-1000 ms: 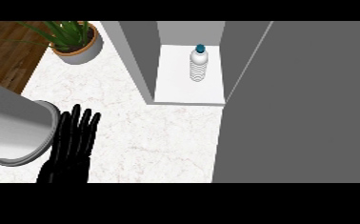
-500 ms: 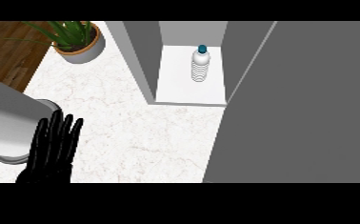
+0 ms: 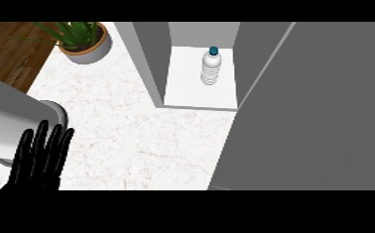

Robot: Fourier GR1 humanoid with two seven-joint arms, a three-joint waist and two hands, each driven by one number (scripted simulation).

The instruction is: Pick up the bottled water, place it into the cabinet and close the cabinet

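A clear water bottle [image 3: 210, 69] with a blue cap stands upright on the white shelf [image 3: 190, 90] inside the grey cabinet [image 3: 150, 53]. The cabinet's grey door [image 3: 307, 118] fills the right side of the head view, standing open, clear of the opening. My left hand [image 3: 40, 160] shows at the lower left, black, fingers straight and pointing up, holding nothing and far from the bottle. My right hand does not show anywhere.
A potted green plant [image 3: 82, 41] stands at the back left of the white marble counter [image 3: 139, 138]. A grey rounded object [image 3: 18, 123] sits at the left edge, just behind my left hand. Wooden floor [image 3: 18, 53] shows beyond the counter's left edge.
My left hand has slid left and down toward the lower left corner. The grey door has swung further left across the view. The bottle has stayed in place.
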